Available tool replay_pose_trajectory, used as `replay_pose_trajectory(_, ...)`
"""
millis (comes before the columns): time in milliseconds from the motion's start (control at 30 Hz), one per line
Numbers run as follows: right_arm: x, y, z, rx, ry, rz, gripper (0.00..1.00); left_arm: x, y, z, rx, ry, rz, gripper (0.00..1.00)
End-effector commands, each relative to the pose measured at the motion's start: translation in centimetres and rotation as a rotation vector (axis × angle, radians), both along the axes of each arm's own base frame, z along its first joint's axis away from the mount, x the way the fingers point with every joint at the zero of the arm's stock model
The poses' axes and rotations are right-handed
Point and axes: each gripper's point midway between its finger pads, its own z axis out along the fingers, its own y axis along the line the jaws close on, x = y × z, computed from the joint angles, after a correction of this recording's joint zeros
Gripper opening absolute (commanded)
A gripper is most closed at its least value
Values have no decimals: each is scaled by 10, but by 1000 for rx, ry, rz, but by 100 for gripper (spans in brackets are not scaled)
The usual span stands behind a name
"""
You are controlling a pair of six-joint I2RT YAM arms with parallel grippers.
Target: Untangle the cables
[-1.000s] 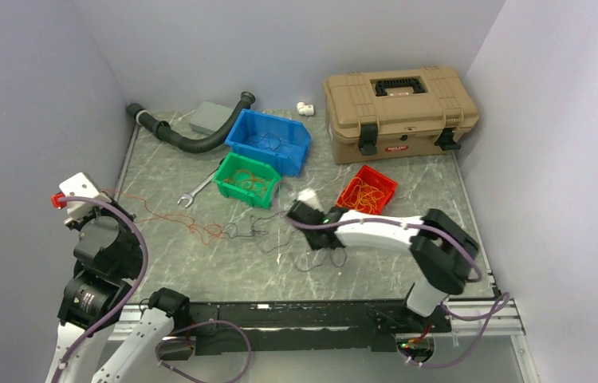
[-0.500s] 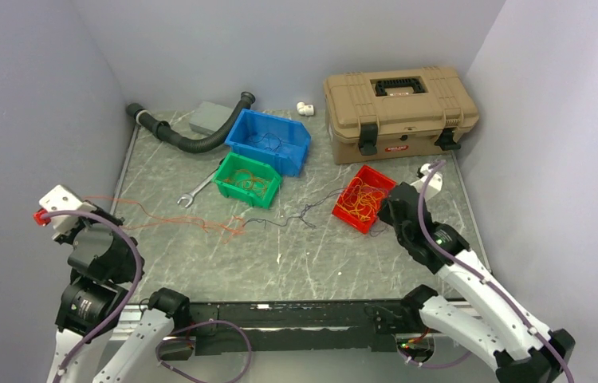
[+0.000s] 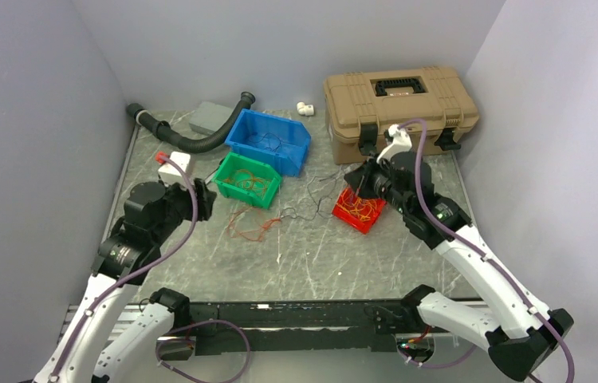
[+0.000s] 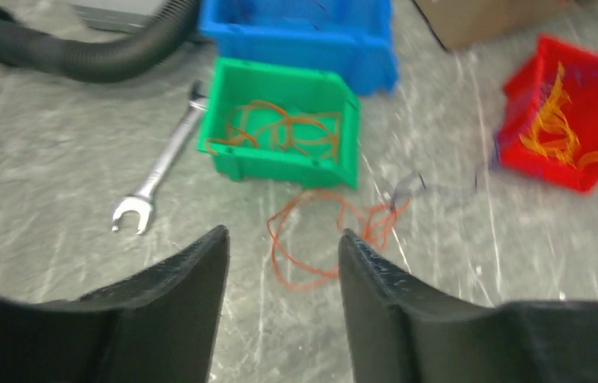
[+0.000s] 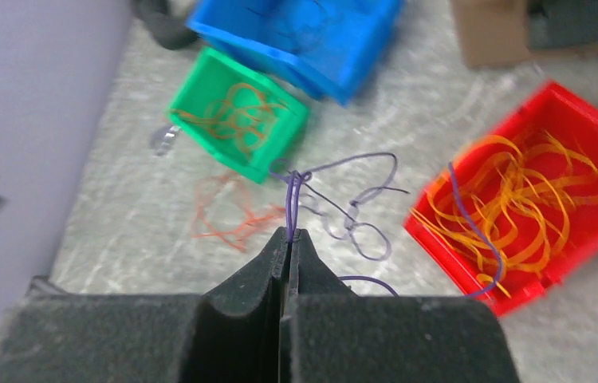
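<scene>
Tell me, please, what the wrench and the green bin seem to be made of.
The wrench: probably steel, judging by its bright silvery shine. The green bin: likely moulded plastic, judging by its even, saturated colour and smooth, slightly glossy walls.

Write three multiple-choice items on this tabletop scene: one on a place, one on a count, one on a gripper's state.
1. Where does the loose orange wire loop lie?
A. on the tan plastic case's lid
B. on the grey marbled table before the green plastic bin
C. over the black corrugated hose

2. How many open plastic bins are there?
A. two
B. three
C. four

3. What state is the right gripper in?
A. open, empty
B. shut on the silver wrench
C. shut on a thin dark purple wire

1 B: it lies by that bin's front wall.
2 B: green, blue plastic bin and red plastic bin.
3 C: the wire rises from its closed fingers.
</scene>
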Motion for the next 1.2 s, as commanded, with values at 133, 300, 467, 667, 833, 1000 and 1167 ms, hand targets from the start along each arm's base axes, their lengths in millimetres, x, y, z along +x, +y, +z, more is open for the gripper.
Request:
replay_pose_trajectory(133, -6, 40, 110, 86, -209, 249, 0, -25, -75, -10, -221, -10, -398, 87)
replay_pose_trajectory(300, -9, 48, 146, 141, -260, 287, 0, -23, -99, -19, -330, -18, -471, 95)
replay_pose_trajectory(467, -11, 55, 180, 207, -302, 315, 0, -22, -116, -8, -419, -179, -526, 94)
replay_pose_trajectory(667, -21, 64, 214, 294, -347, 371, 0, -14, -141, -23, -390, -265, -583, 92)
replay_pose_trajectory(833, -26, 68, 229, 335, -358, 401, 0, -5, -170, -24, -295, -342, -630, 92)
replay_pose_trajectory(1000, -34, 71, 244, 385, -373, 428, 0, 14, -198, -28, -235, -380, -656, 91)
replay_pose_trajectory(1167, -39, 70, 252, 405, -368, 438, 0, 39, -221, -33, -224, -374, -648, 79)
